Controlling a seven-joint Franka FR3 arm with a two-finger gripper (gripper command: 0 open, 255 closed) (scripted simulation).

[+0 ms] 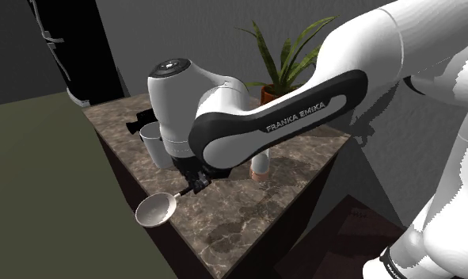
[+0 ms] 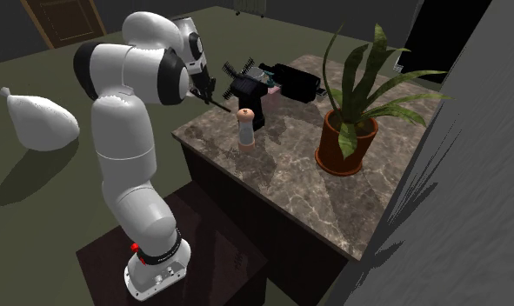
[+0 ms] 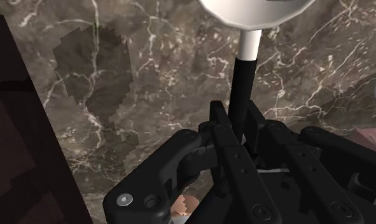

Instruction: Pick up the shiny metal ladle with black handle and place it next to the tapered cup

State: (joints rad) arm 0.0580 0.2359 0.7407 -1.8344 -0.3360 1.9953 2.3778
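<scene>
— Largest entries?
— Marble counter (image 1: pixel 256 210); white arm (image 1: pixel 303 111); potted plant (image 1: pixel 286 59).
— Smaller?
— Cup (image 1: pixel 154 143); ladle (image 1: pixel 157 212), bowl at the counter's edge, apart from the cup; gripper (image 1: pixel 196 184), pinching its black handle.

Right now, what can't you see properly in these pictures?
- ladle: wrist view, its bowl is cut off by the picture's edge.
- cup: shoulder view, the arm hides one side.
- pale bottle: shoulder view, the arm hides its top.
</scene>
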